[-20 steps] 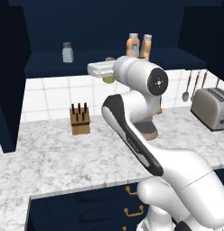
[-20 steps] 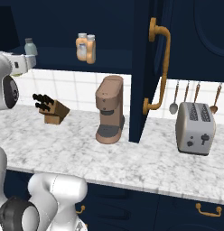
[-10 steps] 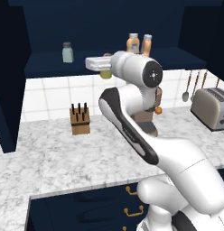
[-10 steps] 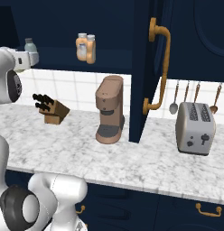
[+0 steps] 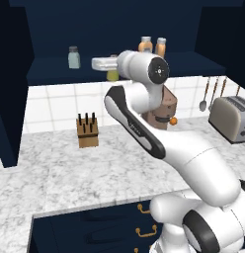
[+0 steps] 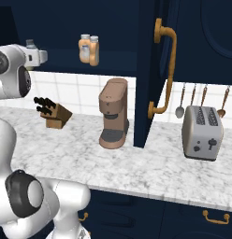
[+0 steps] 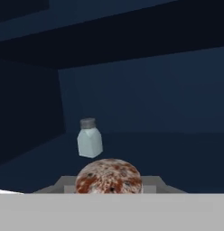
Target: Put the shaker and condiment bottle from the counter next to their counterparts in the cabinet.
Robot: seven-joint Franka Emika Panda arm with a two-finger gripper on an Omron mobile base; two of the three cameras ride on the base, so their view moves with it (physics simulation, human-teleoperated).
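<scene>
While the slim orange condiment bottle already stands beside the bulbous one in the cabinet, the fingers clasp the yellow-green shaker at the shelf, not yet placed by the pale grey-blue shaker.

On the cabinet shelf, a shaker stands at the left and two bottles stand side by side to the right. Between them, nearer the front edge, the gripper reaches in with a second shaker just below the hand. On the counter below, a knife block sits left of the coffee machine, and a toaster stands far right, under hanging utensils.
</scene>
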